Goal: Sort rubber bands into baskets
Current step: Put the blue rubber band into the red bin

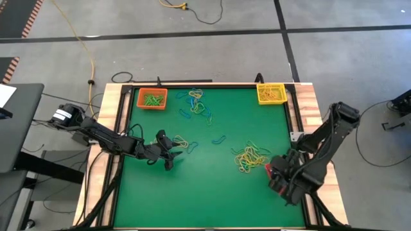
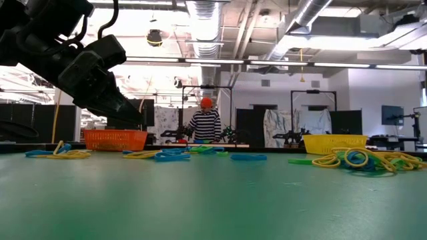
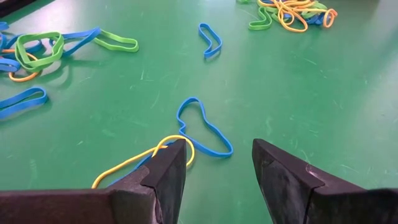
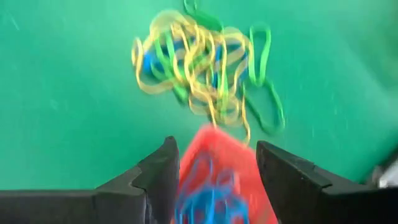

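The red basket (image 4: pixel 227 180) is hard to see. From above, the right arm covers most of it, near the right edge of the desk (image 1: pixel 192 186). In the right wrist view it is blurry, and something blue lies inside it. The right pincer (image 4: pixel 214 168) hangs just above this basket with its fingers wide apart and nothing between them.

The orange basket (image 1: pixel 152 98) sits at the far left corner and has green rubber bands in it. The yellow basket (image 1: pixel 271 94) sits at the far right corner. What is in it is too small to tell.

Loose rubber bands (image 1: pixel 250 157) lie in a tangled heap just beside the red basket. Another bunch lies near the orange basket, and a few single ones lie in the middle.

The left pincer (image 3: pixel 214 168) is low over the desk on the left side. Its fingers are apart and hold nothing. A yellow band (image 3: pixel 140 160) and a blue band (image 3: pixel 202 127) lie right at its tips.

The near left part of the green desk is bare. A person in a striped top stands far behind the desk.
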